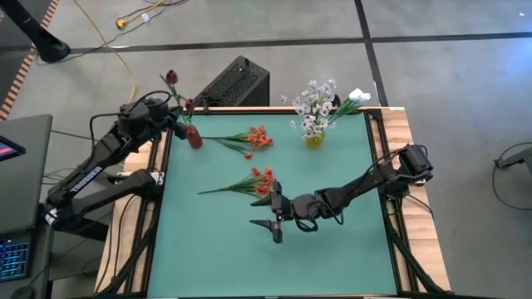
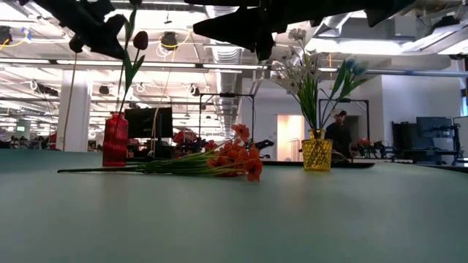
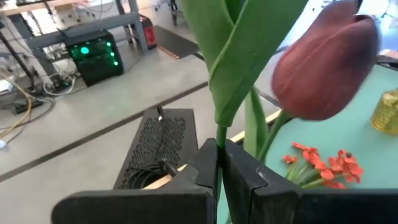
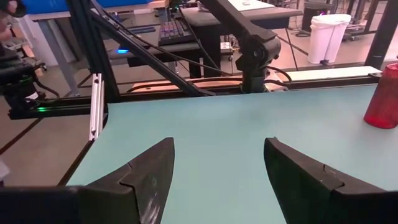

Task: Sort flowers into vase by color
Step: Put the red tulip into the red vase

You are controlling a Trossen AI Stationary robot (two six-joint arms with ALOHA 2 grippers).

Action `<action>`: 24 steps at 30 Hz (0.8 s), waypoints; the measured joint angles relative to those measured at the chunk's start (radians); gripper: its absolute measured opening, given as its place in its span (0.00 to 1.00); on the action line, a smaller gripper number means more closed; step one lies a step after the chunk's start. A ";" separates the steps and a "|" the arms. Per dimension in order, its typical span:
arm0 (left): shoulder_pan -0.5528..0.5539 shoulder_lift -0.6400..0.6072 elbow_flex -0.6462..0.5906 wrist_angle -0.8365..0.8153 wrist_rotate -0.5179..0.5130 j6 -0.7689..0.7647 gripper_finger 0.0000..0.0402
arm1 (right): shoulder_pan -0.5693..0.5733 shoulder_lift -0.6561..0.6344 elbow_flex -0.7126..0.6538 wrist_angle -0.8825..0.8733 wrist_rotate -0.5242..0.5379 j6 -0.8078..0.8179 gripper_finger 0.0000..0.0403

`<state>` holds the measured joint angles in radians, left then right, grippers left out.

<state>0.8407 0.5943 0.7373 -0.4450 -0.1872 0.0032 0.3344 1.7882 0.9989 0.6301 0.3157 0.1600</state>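
Flowers are spread across the green worktop (image 1: 216,249): two red-orange sprays lie flat, one (image 1: 249,139) in the upper middle of the high view, the other (image 1: 249,183) near the centre. White blossoms (image 1: 314,108) stand in a yellow vase (image 1: 314,139) at the upper right. At the upper left, the left pincer (image 1: 177,112) is clamped on the green stem of a dark red bud (image 1: 171,77), holding it upright just above a red vase (image 1: 193,137). The right pincer (image 1: 275,212) hovers at centre, its fingers spread wide and holding nothing, just below the nearer red-orange spray.
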 joint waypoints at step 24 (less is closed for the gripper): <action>0.095 0.045 -0.010 -0.070 0.097 -0.079 0.00 | 0.000 0.000 0.000 -0.002 0.000 -0.002 0.68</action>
<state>0.9352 0.6398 0.7277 -0.5147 -0.0902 -0.0753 0.3343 1.7882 0.9989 0.6285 0.3156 0.1585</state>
